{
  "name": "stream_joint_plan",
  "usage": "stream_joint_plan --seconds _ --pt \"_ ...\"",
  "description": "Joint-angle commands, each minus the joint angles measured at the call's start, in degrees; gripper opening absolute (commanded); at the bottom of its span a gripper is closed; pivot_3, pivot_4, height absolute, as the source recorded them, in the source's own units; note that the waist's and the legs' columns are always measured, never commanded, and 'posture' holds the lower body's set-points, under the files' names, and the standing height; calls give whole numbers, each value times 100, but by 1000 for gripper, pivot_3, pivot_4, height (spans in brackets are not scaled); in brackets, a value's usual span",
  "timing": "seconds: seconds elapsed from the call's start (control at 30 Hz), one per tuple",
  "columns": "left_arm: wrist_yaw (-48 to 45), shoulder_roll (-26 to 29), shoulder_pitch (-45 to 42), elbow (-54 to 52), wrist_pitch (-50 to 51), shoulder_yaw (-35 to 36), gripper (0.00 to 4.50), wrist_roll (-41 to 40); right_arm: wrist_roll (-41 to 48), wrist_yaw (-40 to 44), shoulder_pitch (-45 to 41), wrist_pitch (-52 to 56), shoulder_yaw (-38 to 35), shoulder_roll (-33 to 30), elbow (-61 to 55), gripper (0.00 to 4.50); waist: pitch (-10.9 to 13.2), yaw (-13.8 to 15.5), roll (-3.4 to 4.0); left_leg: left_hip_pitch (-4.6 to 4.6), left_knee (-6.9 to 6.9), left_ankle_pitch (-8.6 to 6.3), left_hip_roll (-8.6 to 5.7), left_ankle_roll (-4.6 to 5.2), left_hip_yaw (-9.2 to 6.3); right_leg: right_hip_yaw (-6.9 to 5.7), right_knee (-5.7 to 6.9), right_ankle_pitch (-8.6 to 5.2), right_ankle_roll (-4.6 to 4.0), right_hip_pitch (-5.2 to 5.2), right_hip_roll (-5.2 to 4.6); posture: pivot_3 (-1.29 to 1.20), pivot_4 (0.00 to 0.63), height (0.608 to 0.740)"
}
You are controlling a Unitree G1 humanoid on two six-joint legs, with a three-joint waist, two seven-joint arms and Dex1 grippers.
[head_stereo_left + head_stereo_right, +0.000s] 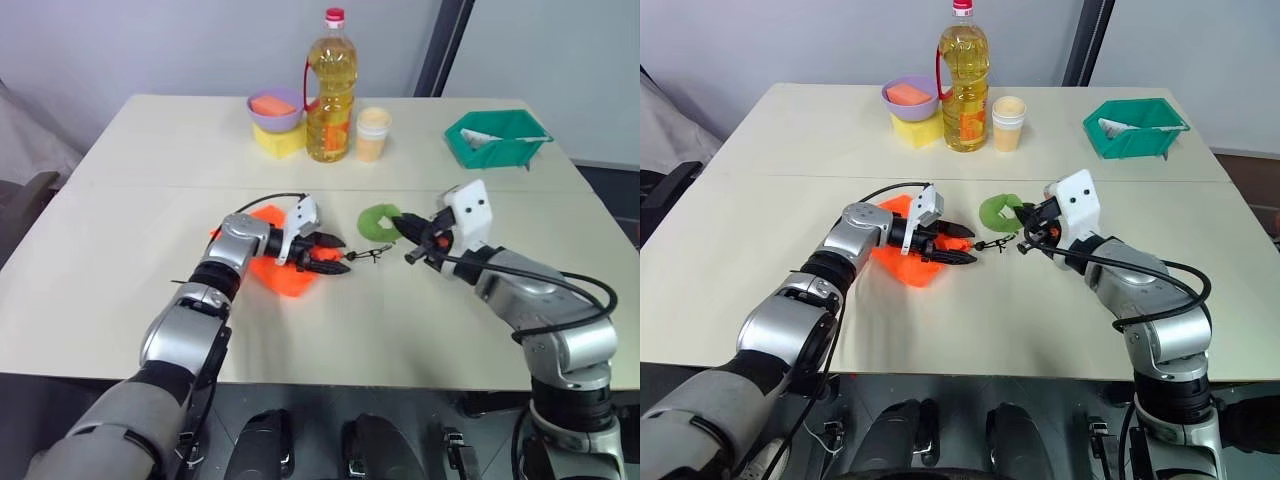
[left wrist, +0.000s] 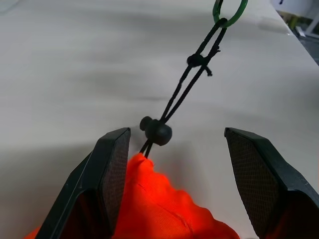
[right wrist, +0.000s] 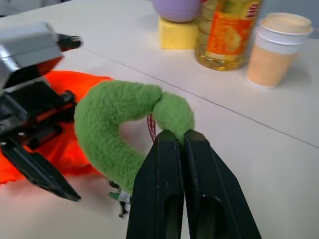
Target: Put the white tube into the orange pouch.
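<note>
Your left gripper [image 1: 333, 254] sits just left of centre in the left eye view, fingers spread apart, with nothing clamped between them. In the left wrist view the gathered mouth of the orange pouch [image 2: 164, 209] bulges up between the two pads, one pad [image 2: 115, 169] touching the fabric. The black cord [image 2: 184, 92] runs away from the pouch through a round toggle [image 2: 157, 132] toward the upper right of that frame, ending at a green ring [image 2: 229, 12].

Your right gripper [image 3: 182, 144] — centre right in the left eye view — has its fingers pressed together, apparently nipping the end of a green plush ring [image 3: 117, 127]; the right wrist view shows the tips against the plush.

The pouch lies flat on the table [image 1: 120, 260] under the left gripper. The white tube I cannot locate with confidence; a red-and-white sliver shows behind the plush ring, too hidden to name.

Judgement: the step in hand is opening or steadying the pouch mouth — insertion has not begun. Next, you need the mouth held wide and the tube found and brought to it. The mouth looks drawn in, so the fabric may fold shut.

Upper centre: oil bottle [image 1: 331, 90], cup [image 1: 373, 133]; green bin [image 1: 497, 138], upper right.
</note>
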Motion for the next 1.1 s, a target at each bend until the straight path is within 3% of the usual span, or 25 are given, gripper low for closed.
stream_joint_plan --seconds 0.03,1.1 --pt "-22 -50 -175 21 -85 156 3248 -30 -16 -87 14 -190 -211 -38 -20 0 0 -1 0 0 1 0 0 0 0 0 0 0 0 0 0 0 150 737" --pt "110 -269 -497 690 -286 319 3248 201 51 -142 125 -327 -52 0 -140 0 0 -2 0 -1 12 0 0 1 0 0 8 0 0 2 1 0 150 737"
